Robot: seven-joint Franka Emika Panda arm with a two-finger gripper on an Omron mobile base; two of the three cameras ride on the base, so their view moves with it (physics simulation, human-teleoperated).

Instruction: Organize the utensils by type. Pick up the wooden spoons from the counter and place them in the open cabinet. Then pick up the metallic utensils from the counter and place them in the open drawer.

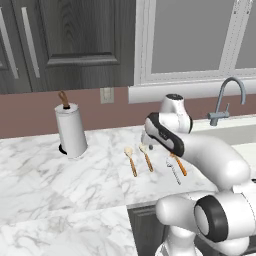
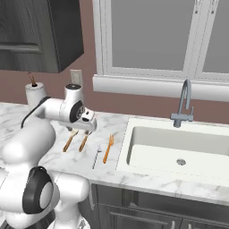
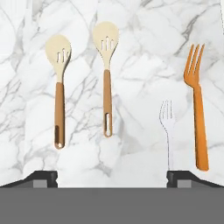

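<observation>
We are cataloguing four utensils lying flat on the marble counter, well apart: two slotted wooden spoons, a white fork, an orange fork. Our gripper is hovering above them, jaws spread wide, pinching nothing. We are judging the spoons light, stiff and thin; we are favouring a pinch across mid-handle.

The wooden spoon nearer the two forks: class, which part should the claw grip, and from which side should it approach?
Probably the straight tan handle of that wooden spoon, from directly above. It lies flat on the counter, its handle slim and even, unlike the wide slotted bowl. The open claw could straddle the handle, fingers closing across it; the other spoon and white fork lie apart.
</observation>
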